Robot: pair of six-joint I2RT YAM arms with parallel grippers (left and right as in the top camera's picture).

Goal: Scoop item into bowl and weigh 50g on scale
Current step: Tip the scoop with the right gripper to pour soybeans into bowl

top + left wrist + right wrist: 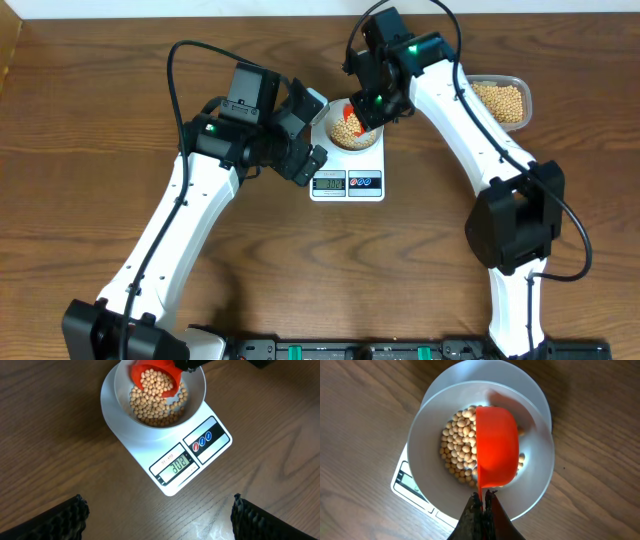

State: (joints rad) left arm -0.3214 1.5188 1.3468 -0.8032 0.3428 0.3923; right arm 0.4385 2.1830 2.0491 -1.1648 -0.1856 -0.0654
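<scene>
While we hold the red scoop (495, 445) tipped over the bowl (427, 455) | right jaws pinch its handle | left jaws spread wide, holding nothing | beans (155, 412) lie straight below, bowl on scale (165, 450).

- On the grey display (179, 465) at the front edge of the scale (145, 452), dark digits are shown in the left wrist view. They are read as 302; whether a decimal point stands among them cannot be told.
- Just above the display, a small printed line (169, 458) is seen, faintly read as SF-400.
- On the blue and red buttons (202, 441), white marks are seen, but no letters can be made out.
- In the overhead view, the digits are too small to be read.
</scene>
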